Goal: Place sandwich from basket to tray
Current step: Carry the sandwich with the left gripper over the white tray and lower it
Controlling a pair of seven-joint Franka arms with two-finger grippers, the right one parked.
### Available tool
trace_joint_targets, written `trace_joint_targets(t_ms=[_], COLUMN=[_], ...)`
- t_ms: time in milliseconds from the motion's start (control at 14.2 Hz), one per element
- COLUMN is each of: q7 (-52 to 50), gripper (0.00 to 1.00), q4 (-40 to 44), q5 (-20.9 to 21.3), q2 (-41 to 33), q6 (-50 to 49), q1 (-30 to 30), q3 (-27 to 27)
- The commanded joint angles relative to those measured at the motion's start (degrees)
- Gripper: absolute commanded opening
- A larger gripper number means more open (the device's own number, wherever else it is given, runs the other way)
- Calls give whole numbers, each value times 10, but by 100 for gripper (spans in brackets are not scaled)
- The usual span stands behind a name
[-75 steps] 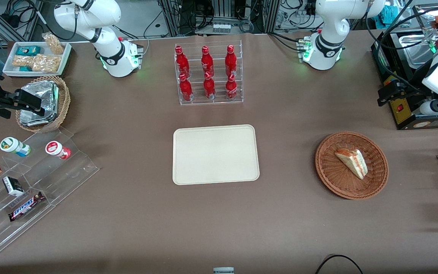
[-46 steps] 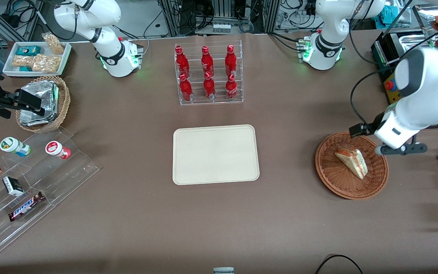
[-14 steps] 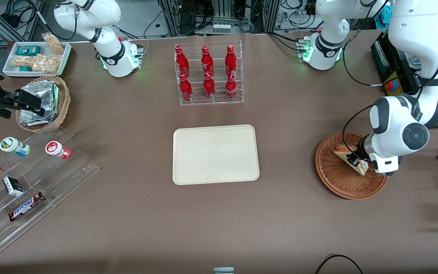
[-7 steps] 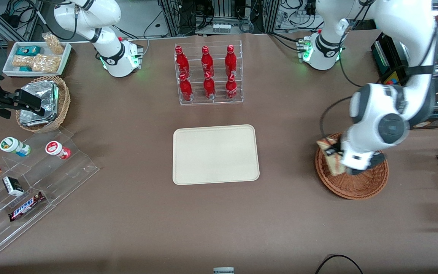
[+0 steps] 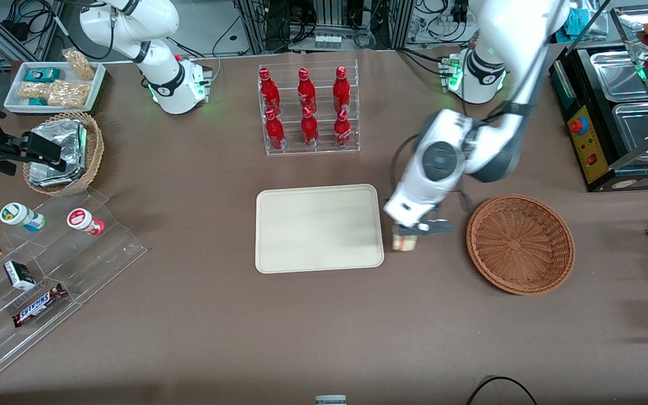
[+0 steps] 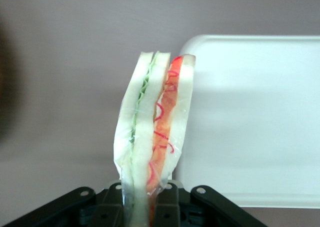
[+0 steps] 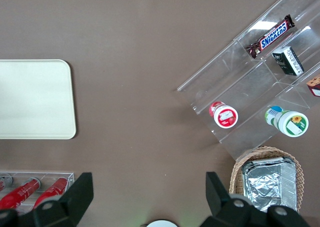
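My left gripper point(image 5: 406, 235) is shut on the sandwich point(image 5: 404, 242) and holds it above the table, between the cream-beige tray point(image 5: 318, 228) and the reddish-brown wicker basket point(image 5: 520, 243), close to the tray's edge. In the left wrist view the sandwich point(image 6: 152, 137) stands upright between the black fingers point(image 6: 169, 207), showing white bread, green and orange-red filling in clear wrap, with the tray's corner point(image 6: 250, 117) beside it. The basket holds nothing. The tray also shows in the right wrist view point(image 7: 32, 98).
A clear rack of red bottles point(image 5: 307, 109) stands farther from the front camera than the tray. Toward the parked arm's end lie a smaller basket of foil packets point(image 5: 59, 153), a white snack tray point(image 5: 54, 84) and a clear stepped stand point(image 5: 48, 270) with snacks.
My gripper came down onto the sandwich in the basket, shut on it, lifted it out and carried it toward the tray. The basket now holds nothing.
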Motion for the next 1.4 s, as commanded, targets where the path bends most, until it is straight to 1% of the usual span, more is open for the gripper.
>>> trace_joint_targets(t_ms=[0,140,211,281,421,561,702,912,982,1053,1123,1193,1333], q7=[-60,-72,-73,-76,-130,-168,-214,-219,-219,-218,-215,-210,-213], gripper=[0,0,0,0,0,0,0,0,3,13,46,99,100], q4=[103,162,174,188,225,245,266,275,281,282,282,282,281], q5=[-9,-19,-33,-38,-34,-31,-31,-30,-29,-30,-30,-30,-30], q2=[82,124,138,154,182,205,225,238,244,249,250,248,241], q6=[7,-1,1,3,1,1,-1,-1,-1,1,2,2,1], q1=[-56,-78,-84,-88,-94,-112,-115,-115,-115,-115,-114,-114,-113], q3=[10,6,-4,-16,-32,-33,-33,-33,-33,-33,-33,-33,-33])
